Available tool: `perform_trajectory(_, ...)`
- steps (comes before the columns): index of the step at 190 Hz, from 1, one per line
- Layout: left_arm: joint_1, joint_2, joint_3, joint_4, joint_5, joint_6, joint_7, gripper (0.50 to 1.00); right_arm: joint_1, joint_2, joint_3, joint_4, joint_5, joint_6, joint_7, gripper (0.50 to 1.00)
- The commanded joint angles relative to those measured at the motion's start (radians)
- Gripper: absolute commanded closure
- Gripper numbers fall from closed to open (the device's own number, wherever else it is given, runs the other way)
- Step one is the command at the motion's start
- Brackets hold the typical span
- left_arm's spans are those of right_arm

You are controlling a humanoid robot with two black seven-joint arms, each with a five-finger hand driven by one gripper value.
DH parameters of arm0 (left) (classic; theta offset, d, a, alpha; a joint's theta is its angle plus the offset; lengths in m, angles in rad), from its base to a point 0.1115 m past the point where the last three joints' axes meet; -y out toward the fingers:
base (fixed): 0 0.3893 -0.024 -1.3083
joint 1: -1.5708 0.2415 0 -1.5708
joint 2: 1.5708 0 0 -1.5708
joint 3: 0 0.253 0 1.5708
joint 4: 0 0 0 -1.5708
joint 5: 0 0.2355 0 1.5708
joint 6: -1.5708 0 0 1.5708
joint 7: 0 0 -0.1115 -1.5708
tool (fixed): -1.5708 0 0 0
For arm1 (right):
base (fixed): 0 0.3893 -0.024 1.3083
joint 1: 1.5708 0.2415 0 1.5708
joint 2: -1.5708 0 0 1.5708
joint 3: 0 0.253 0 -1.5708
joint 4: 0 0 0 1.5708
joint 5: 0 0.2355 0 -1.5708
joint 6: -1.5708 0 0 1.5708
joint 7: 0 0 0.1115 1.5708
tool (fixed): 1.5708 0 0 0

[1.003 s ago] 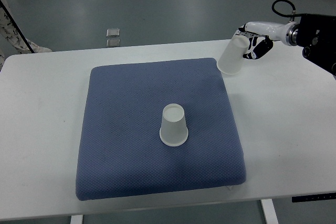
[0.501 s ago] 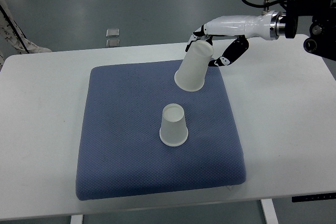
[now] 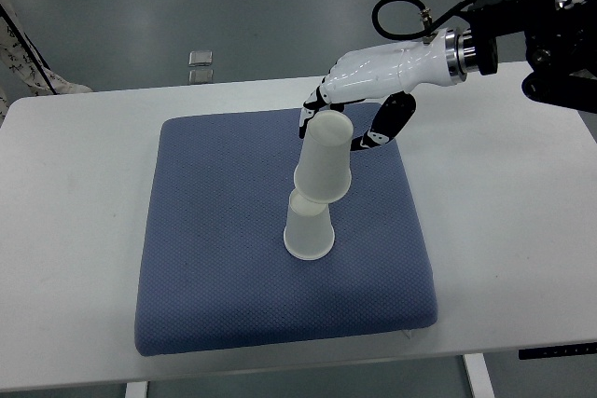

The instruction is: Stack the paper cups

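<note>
Right hand (image 3: pixel 359 104) reaching in over blue pad (image 3: pixel 205 267), fingers clamped on upside-down held cup (image 3: pixel 324 160); its mouth tilted over top of second cup (image 3: pixel 309 228), inverted mid-pad; white table (image 3: pixel 75 230) beneath

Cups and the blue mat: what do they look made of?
Held cup and standing cup: look like thin white paper, matte, no glare; a plastic coating can't be ruled out. Blue mat: looks like padded fabric, with a fine dotted weave, soft rounded edges and no shine. Right hand holding the upper cup: glossy white shell, probably plastic, with dark fingers.
</note>
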Motion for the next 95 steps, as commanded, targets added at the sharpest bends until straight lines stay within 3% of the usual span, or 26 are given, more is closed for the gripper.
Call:
perform_trajectory(1,0.000,0.000,0.000,0.000,0.001,0.000,0.000,0.500,0.002,0.018,-0.008,0.004,-0.008,0.000,-0.002,0.979)
perform_trajectory(95,0.000,0.000,0.000,0.000,0.001,0.000,0.000,0.500,-0.010,0.086,-0.015,-0.005,-0.010,-0.011,-0.011,0.969)
